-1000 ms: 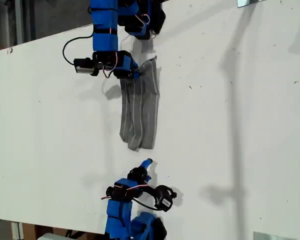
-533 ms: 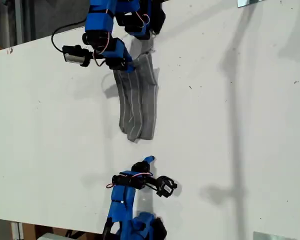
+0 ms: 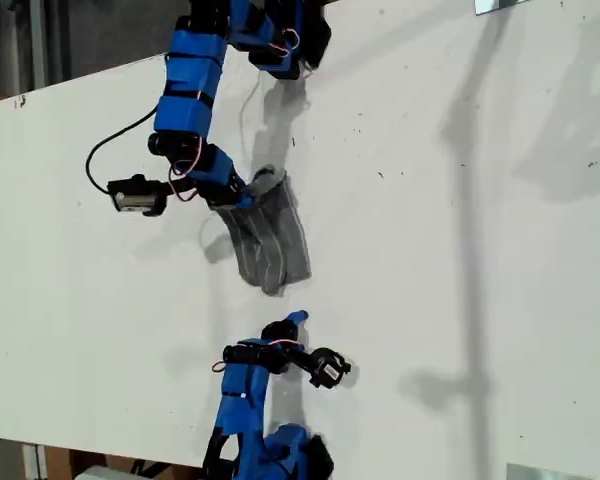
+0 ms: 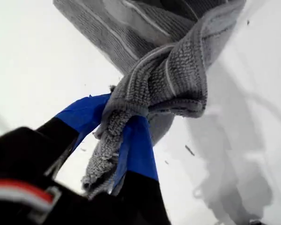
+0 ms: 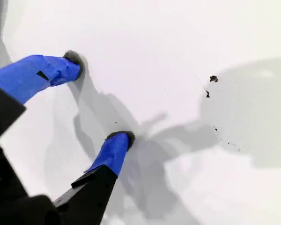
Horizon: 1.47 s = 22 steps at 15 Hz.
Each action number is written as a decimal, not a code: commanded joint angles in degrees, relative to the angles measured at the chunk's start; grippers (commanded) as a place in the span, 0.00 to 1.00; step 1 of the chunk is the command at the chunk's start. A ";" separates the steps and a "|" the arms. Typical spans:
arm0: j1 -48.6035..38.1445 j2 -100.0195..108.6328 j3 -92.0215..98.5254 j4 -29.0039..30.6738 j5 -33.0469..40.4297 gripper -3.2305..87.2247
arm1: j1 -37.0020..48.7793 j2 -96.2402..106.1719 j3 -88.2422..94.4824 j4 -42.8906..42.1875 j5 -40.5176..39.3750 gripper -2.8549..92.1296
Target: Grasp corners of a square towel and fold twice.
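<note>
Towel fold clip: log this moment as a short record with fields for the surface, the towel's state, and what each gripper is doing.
surface: white table, a few dark specks
towel: grey striped towel, bunched into a narrow folded strip, one end lifted
first gripper: my first gripper is shut on the towel end, pinched between blue fingers
second gripper: my second gripper is open over bare table, holding nothing
spacing: in the exterior view, the second gripper sits just below the towel's lower end, not touching it
</note>
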 commanded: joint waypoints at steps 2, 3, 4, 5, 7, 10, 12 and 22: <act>-1.49 -0.62 -1.85 -0.53 -0.26 0.35 | 0.79 -6.33 -14.24 -4.31 -6.15 0.03; -1.58 -0.79 -2.02 -0.35 -0.26 0.35 | 0.70 -6.15 -14.41 -7.03 -8.09 0.03; -1.58 -0.88 -2.02 -0.35 -0.26 0.35 | 0.62 -5.98 -14.41 -8.96 -8.96 0.03; -1.58 -0.88 -2.02 -0.35 -0.18 0.35 | 0.00 -6.15 -14.59 -11.07 -11.25 0.03; -1.58 -1.05 -2.29 -0.35 0.26 0.35 | -2.29 -10.20 -17.23 -12.83 -16.87 0.03; -1.67 -1.23 -2.46 -0.26 0.53 0.35 | -5.71 -18.02 -24.17 -9.67 -15.56 0.03; -1.67 -1.32 -2.55 -0.09 0.26 0.35 | -1.85 -13.80 -23.03 -1.85 -8.53 0.03; -1.49 -2.20 -3.60 0.26 0.97 0.35 | 13.18 36.21 27.25 10.46 18.81 0.03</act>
